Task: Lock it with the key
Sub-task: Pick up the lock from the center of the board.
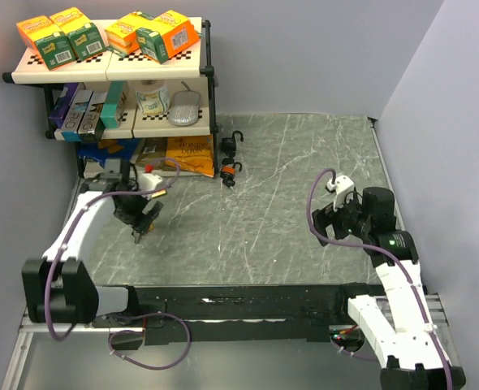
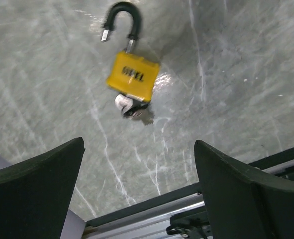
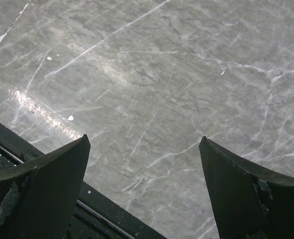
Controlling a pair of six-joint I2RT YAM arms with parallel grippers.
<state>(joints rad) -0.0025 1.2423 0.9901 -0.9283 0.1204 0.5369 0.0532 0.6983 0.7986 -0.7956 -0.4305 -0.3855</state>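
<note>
On your left, the left gripper (image 2: pixel 138 143) hangs low over the grey marble table (image 1: pixel 288 162), jaws spread wide and gripping nothing. Just ahead of its fingertips, untouched, the yellow block-bodied padlock (image 2: pixel 132 75) lies flat on the table. Its black hooped shackle (image 2: pixel 121 17) is popped open with one end free. A silver key (image 2: pixel 135 110) sits at the lock's base, seemingly in the keyhole, though blur makes that uncertain. Moving right, a small black padlock (image 1: pixel 232 144) and an orange one (image 1: pixel 231 172) lie by the foot of the cream three-tier shelf (image 1: pixel 110 69). Far right, your right gripper (image 3: pixel 144 144) is released too, over bare marble, well apart from the yellow lock.
</note>
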